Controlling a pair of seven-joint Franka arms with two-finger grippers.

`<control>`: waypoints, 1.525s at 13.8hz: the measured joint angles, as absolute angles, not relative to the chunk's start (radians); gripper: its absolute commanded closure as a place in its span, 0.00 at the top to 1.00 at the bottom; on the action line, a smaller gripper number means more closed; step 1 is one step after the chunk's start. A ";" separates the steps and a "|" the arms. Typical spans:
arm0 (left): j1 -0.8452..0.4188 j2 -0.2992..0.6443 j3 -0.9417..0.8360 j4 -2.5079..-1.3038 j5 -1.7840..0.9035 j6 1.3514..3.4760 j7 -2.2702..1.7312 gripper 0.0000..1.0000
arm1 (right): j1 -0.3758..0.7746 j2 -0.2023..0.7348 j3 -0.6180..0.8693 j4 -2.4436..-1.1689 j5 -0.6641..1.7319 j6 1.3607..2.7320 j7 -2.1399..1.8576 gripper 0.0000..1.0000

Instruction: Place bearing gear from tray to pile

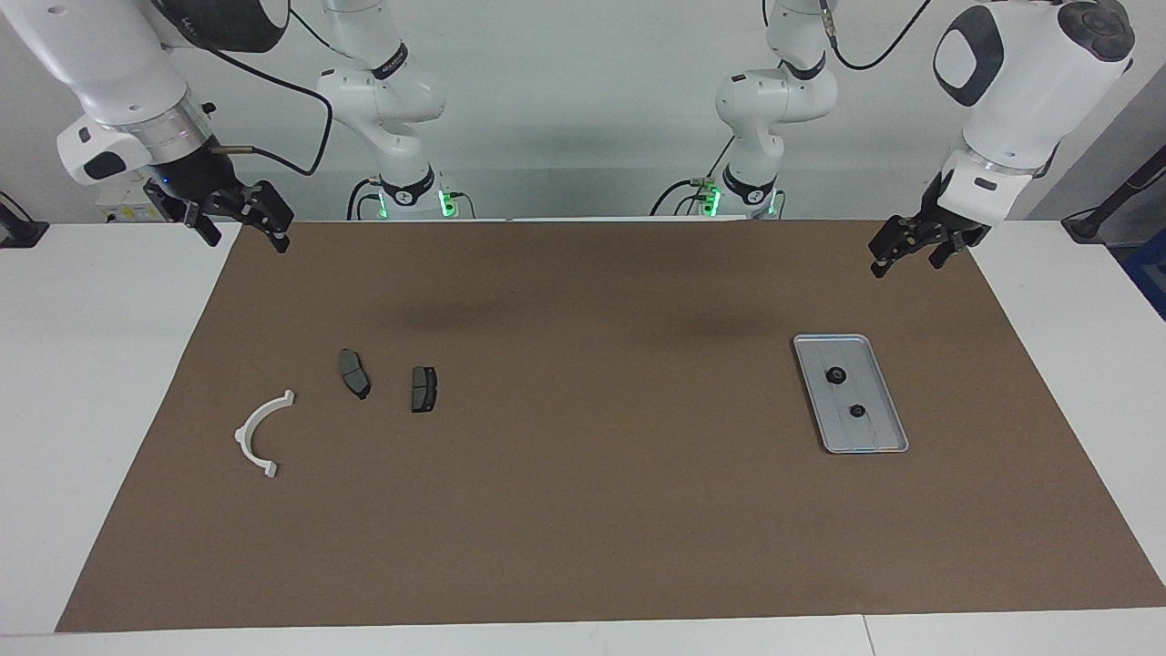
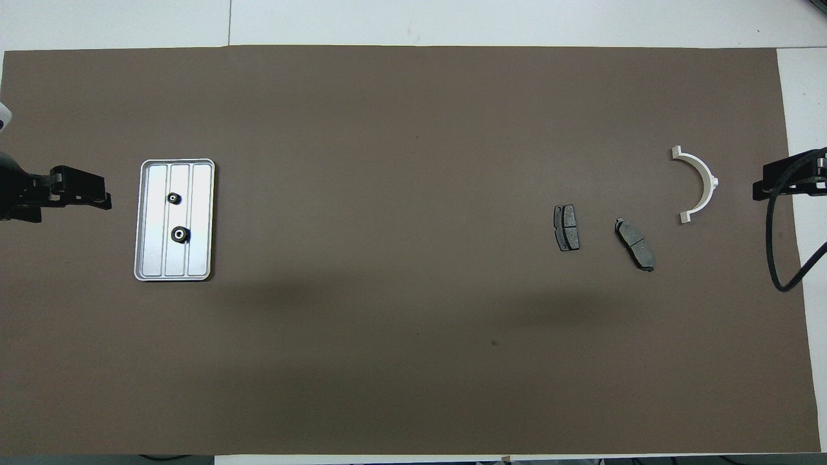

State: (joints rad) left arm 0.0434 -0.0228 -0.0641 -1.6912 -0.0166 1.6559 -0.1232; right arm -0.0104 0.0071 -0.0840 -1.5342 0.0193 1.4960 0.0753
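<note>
Toward the left arm's end of the table lies the silver tray point(image 1: 876, 439) point(image 2: 201, 194). Two small dark bearing gears rest in it, one point(image 1: 834, 374) point(image 2: 180, 234) nearer the robots than the other point(image 1: 856, 411) point(image 2: 173, 198). The pile lies toward the right arm's end: a white arc bracket point(image 1: 259, 432) point(image 2: 703, 179) and two dark plates point(image 1: 354, 373) point(image 1: 424, 389) point(image 2: 634, 244) point(image 2: 566, 227). My left gripper point(image 1: 905, 266) point(image 2: 103, 197) hangs open and empty above the mat's edge, apart from the tray. My right gripper point(image 1: 248, 243) point(image 2: 757, 190) hangs open and empty above the other edge, apart from the bracket.
A brown mat point(image 1: 583, 510) point(image 2: 413, 361) covers most of the white table. A black cable point(image 2: 778, 258) loops down from the right arm over the mat's edge. Both arm bases stand at the robots' side of the table.
</note>
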 measured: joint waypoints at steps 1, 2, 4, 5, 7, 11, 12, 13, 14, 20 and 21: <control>0.043 -0.023 -0.064 -1.691 -0.017 1.656 -0.123 1.00 | -0.010 0.007 -0.084 -1.534 0.019 1.496 0.075 1.00; 0.043 -0.023 -0.064 -1.691 -0.017 1.656 -0.123 1.00 | -0.010 0.007 -0.084 -1.534 0.019 1.496 0.075 1.00; 0.043 -0.023 -0.063 -1.691 -0.017 1.658 -0.123 1.00 | -0.010 0.007 -0.085 -1.534 0.019 1.496 0.075 1.00; 0.043 -0.023 -0.063 -1.691 -0.017 1.659 -0.123 1.00 | -0.010 0.007 -0.086 -1.534 0.019 1.496 0.075 1.00; 0.043 -0.023 -0.061 -1.691 -0.017 1.659 -0.123 1.00 | -0.010 0.007 -0.086 -1.534 0.019 1.496 0.075 1.00; 0.043 -0.023 -0.064 -1.691 -0.017 1.661 -0.123 1.00 | -0.011 0.007 -0.087 -1.528 0.019 1.496 0.075 1.00; 0.043 -0.023 -0.063 -1.689 -0.017 1.661 -0.123 1.00 | -0.011 0.007 -0.086 -1.528 0.019 1.496 0.075 1.00; 0.043 -0.023 -0.062 -1.689 -0.017 1.661 -0.123 1.00 | -0.010 0.007 -0.085 -1.528 0.019 1.496 0.075 1.00; 0.043 -0.023 -0.061 -1.688 -0.017 1.661 -0.123 1.00 | -0.010 0.007 -0.085 -1.528 0.019 1.496 0.075 1.00; 0.044 -0.022 -0.038 -1.698 -0.017 1.661 -0.178 1.00 | -0.010 0.007 -0.084 -1.528 0.019 1.496 0.075 1.00; 0.044 -0.023 -0.037 -1.701 -0.017 1.664 -0.180 1.00 | -0.010 0.007 -0.084 -1.528 0.019 1.496 0.075 1.00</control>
State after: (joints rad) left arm 0.0437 -0.0226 -0.0365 -1.7015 -0.0166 1.6641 -0.1802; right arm -0.0105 0.0071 -0.0843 -1.5279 0.0193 1.4959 0.0753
